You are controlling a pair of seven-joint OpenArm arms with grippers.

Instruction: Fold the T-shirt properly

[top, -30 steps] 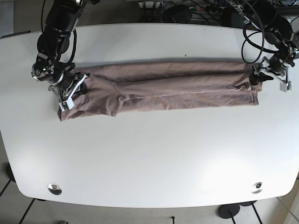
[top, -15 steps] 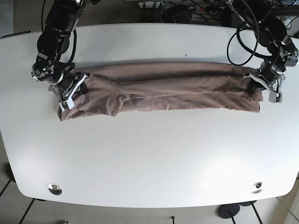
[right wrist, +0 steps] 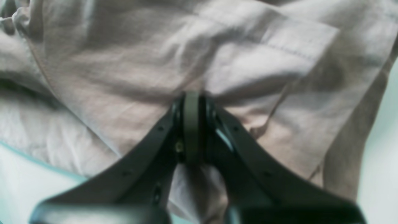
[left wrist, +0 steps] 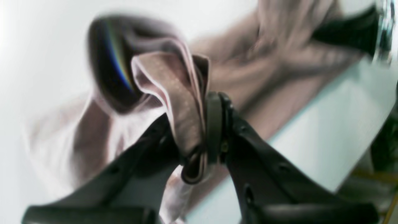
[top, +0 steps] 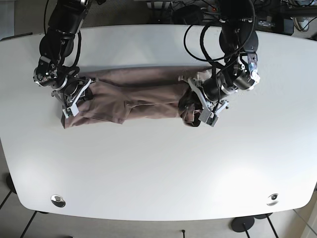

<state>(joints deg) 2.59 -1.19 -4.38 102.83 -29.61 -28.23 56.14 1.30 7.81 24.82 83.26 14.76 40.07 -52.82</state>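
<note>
The T-shirt [top: 143, 94] is dusty pink and lies as a long band across the white table [top: 158, 163]. My left gripper [top: 195, 106] is shut on its right end, lifted and bunched near the table's middle; in the left wrist view that cloth [left wrist: 183, 102] is pinched in a fold between the black fingers [left wrist: 214, 124]. At the shirt's left end my right gripper [top: 74, 96] is shut on the fabric. In the right wrist view its fingertips [right wrist: 191, 124] press together on the wrinkled cloth [right wrist: 217, 59].
Two round metal fittings [top: 58, 200] [top: 272, 199] sit near the table's front edge. Cables and equipment [top: 198, 10] lie behind the far edge. Bare white tabletop stretches right of the left arm [top: 237, 54].
My left gripper has carried the shirt's right end leftward from the table's right side to near the middle, folding the band over itself. The right gripper has stayed put.
</note>
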